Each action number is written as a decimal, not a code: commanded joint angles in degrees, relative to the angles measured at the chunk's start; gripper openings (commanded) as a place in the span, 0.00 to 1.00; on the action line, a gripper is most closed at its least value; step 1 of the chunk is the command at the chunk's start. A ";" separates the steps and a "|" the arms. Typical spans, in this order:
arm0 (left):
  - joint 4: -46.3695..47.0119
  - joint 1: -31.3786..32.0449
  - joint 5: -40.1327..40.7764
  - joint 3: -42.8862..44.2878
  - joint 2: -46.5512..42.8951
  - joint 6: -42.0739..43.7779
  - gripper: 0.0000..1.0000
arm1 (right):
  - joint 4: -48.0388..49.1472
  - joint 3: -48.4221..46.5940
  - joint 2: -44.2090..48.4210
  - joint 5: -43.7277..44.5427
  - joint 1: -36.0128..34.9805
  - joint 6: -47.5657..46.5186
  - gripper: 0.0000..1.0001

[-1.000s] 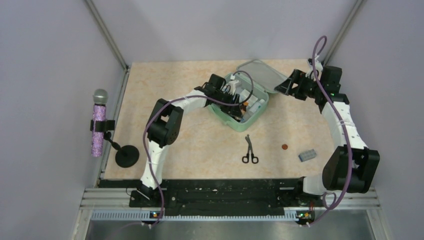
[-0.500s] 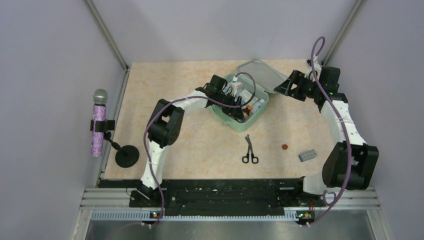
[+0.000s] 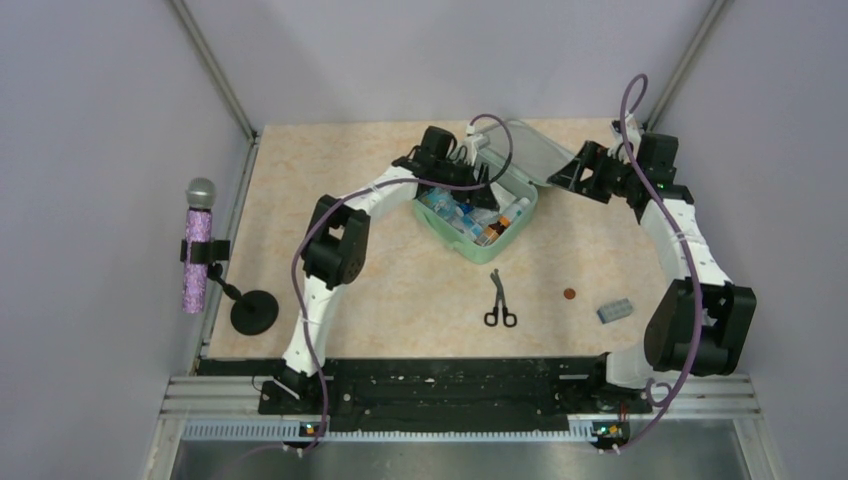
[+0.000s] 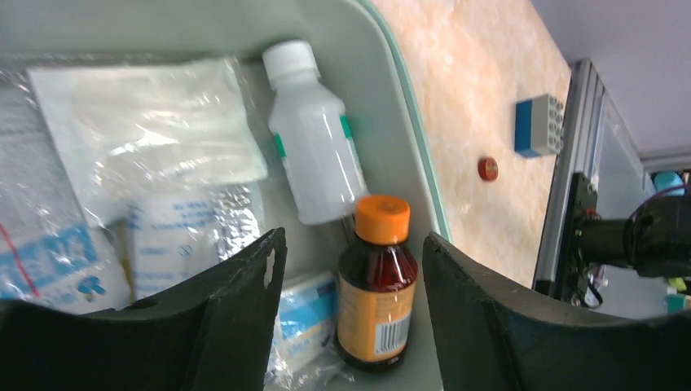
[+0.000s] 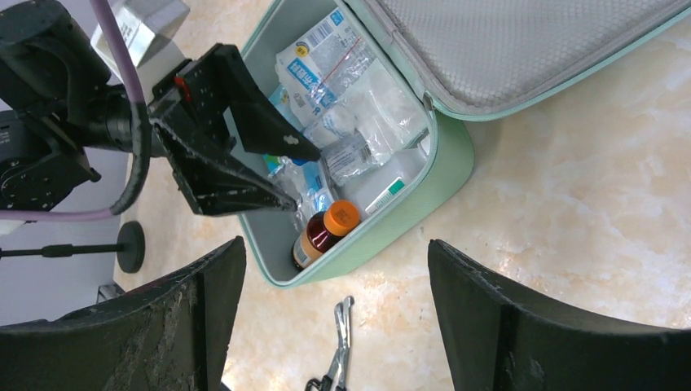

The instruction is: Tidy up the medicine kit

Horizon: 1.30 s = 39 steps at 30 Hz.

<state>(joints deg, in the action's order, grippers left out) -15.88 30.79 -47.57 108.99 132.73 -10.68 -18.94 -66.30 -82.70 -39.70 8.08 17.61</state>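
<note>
Table (image 3: 330,200): beige
Medicine kit (image 5: 407,220): lid open, far centre
Left gripper (image 4: 352,244): apart, above kit
Right gripper (image 5: 334,248): apart, empty

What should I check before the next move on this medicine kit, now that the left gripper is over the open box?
1. Is the lid of the medicine kit open: ok.
2. Is the left gripper open, holding nothing: ok.
3. Is the right gripper open and empty: ok.
4. Is the amber bottle inside the kit, beside the white bottle: ok.
5. Are the scissors packed: not ok, they lie on the table.
6. Is there space left for them: cannot tell.
</note>
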 commanded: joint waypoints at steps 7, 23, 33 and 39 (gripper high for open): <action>12.23 1.16 -1.27 3.47 4.76 -9.24 0.57 | -0.66 -0.16 -0.48 0.15 1.04 -1.19 0.80; 4.14 1.33 -0.46 -2.33 2.50 -4.66 0.35 | 0.11 1.72 -0.01 0.57 1.42 -1.29 0.80; 6.82 -0.60 -4.53 7.96 2.89 -7.44 0.54 | -0.80 0.61 -0.92 1.46 1.50 -3.24 0.80; 5.84 -2.72 -7.72 6.69 -2.71 -6.22 0.56 | -0.79 -0.48 -2.82 4.81 1.50 -3.16 0.80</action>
<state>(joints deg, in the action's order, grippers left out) -10.52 29.95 -51.81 115.61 136.92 -17.91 -20.18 -64.51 -83.85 -37.69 8.82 15.40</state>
